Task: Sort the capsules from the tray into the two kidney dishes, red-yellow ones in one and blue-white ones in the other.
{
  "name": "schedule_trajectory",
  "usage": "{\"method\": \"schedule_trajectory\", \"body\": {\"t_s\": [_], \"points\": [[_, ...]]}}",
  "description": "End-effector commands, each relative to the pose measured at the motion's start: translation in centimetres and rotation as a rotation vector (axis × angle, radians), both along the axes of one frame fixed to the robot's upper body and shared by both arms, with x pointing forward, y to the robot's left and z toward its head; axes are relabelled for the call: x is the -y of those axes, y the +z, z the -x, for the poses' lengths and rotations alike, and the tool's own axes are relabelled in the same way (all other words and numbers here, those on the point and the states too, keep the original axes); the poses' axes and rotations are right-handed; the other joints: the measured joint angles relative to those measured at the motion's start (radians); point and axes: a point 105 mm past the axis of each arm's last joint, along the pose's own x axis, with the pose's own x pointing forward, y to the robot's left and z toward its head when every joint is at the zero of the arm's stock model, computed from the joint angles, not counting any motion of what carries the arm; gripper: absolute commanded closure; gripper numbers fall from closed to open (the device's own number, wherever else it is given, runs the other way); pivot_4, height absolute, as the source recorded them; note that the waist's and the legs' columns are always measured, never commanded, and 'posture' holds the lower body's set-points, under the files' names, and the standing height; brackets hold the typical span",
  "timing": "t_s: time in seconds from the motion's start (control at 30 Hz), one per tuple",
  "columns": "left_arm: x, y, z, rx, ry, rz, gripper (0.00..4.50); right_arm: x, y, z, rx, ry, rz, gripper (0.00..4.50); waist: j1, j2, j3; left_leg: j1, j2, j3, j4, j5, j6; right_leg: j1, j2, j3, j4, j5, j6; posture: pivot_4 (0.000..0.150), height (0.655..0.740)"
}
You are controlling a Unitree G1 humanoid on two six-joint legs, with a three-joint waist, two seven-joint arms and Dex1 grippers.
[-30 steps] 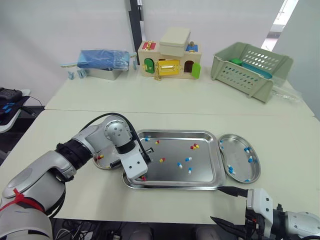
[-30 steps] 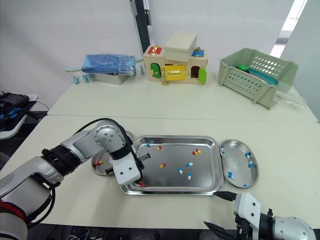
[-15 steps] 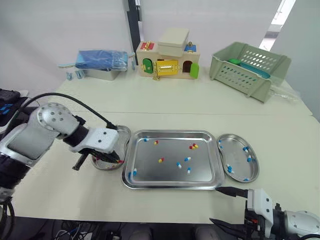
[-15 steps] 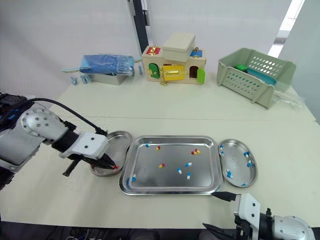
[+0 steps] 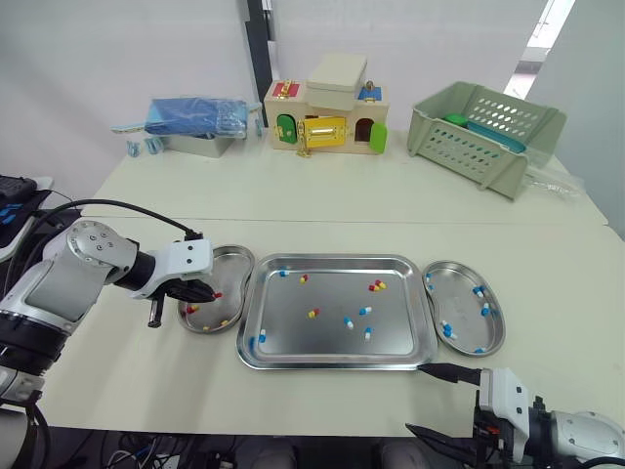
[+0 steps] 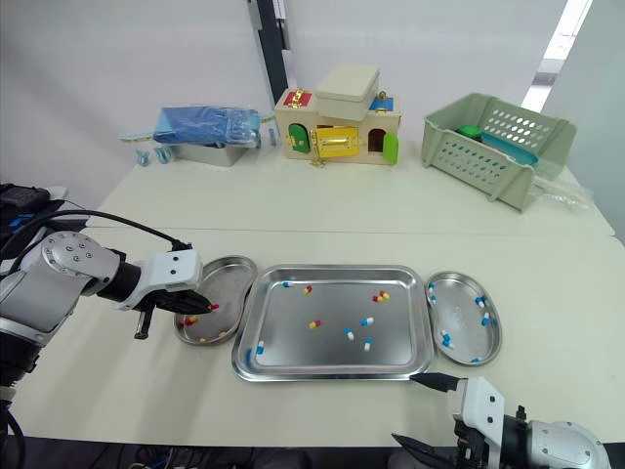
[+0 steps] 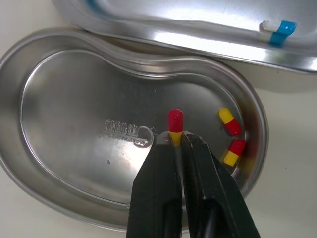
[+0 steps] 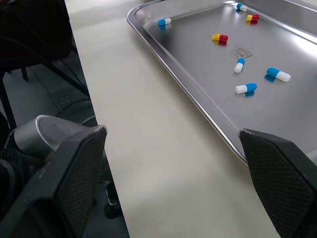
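My left gripper (image 5: 209, 293) hovers low over the left kidney dish (image 5: 231, 272), shut on a red-yellow capsule (image 7: 175, 124) that pokes out past its fingertips. Two more red-yellow capsules (image 7: 230, 121) lie in that dish beside it. The steel tray (image 5: 293, 322) in the middle holds several loose capsules, both red-yellow (image 5: 377, 285) and blue-white (image 5: 366, 311). On the tray's right stands the right kidney dish (image 5: 464, 313), with several blue-white capsules (image 5: 448, 330) in it. My right gripper (image 5: 437, 404) is open and empty, low at the table's front edge, just short of the tray's front right corner (image 8: 208, 114).
Along the back of the table stand a metal box with a blue pack (image 5: 195, 122), a wooden toy house (image 5: 327, 115) and a green slatted basket (image 5: 488, 132). Bare tabletop lies in front of the tray and dishes.
My left gripper has carried the red-yellow capsule from the tray's front left corner leftward to above the left kidney dish. The right gripper has stayed put. The camera shifted slightly.
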Motion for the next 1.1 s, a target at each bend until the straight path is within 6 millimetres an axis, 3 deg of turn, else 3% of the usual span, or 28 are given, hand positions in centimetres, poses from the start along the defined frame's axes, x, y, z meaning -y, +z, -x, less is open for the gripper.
{"method": "schedule_trajectory", "body": {"t_s": [0.03, 0.1, 0.5, 0.9, 1.1], "points": [[-0.3, 1.4, -0.6, 0.055, 0.014, 0.009, 4.23, -0.1, 0.6, -0.2, 0.038, -0.005, -0.013, 0.00, 0.000, 0.000, 0.000, 0.000, 0.000, 0.000, 0.000, 0.000, 0.000, 0.000, 0.000, 0.000, 0.000, 0.000, 0.000, 0.150, 0.7400], [-0.3, 1.4, -0.7, 0.057, 0.010, 0.005, 3.78, 0.0, 0.7, -0.4, 0.049, -0.024, -0.018, 0.00, -0.001, 0.000, 0.000, 0.000, 0.000, 0.000, 0.000, 0.000, 0.000, 0.000, 0.000, 0.000, 0.000, 0.000, 0.000, 0.150, 0.7400], [-0.3, 1.3, -0.7, 0.052, 0.002, 0.012, 0.08, 0.1, 0.8, -0.8, 0.066, -0.047, -0.025, 0.00, -0.001, 0.000, 0.000, 0.000, 0.000, 0.000, 0.000, 0.000, 0.000, 0.000, 0.000, 0.000, 0.000, 0.000, 0.000, 0.150, 0.7400], [-0.8, 1.8, -0.2, 0.057, 0.027, 0.040, 0.03, 0.7, 1.0, -0.8, 0.058, -0.035, -0.010, 0.00, -0.003, 0.000, 0.000, 0.000, 0.000, 0.000, 0.000, 0.000, 0.000, 0.000, 0.000, 0.000, 0.000, 0.000, 0.000, 0.150, 0.7400], [-1.3, 2.5, 1.0, 0.067, 0.096, 0.121, 0.03, 2.5, 1.9, -1.3, 0.059, -0.020, 0.044, 0.00, -0.003, 0.000, 0.000, 0.000, 0.000, 0.000, 0.000, 0.000, 0.000, -0.001, 0.000, 0.001, 0.000, 0.000, 0.000, 0.150, 0.7400]]}}
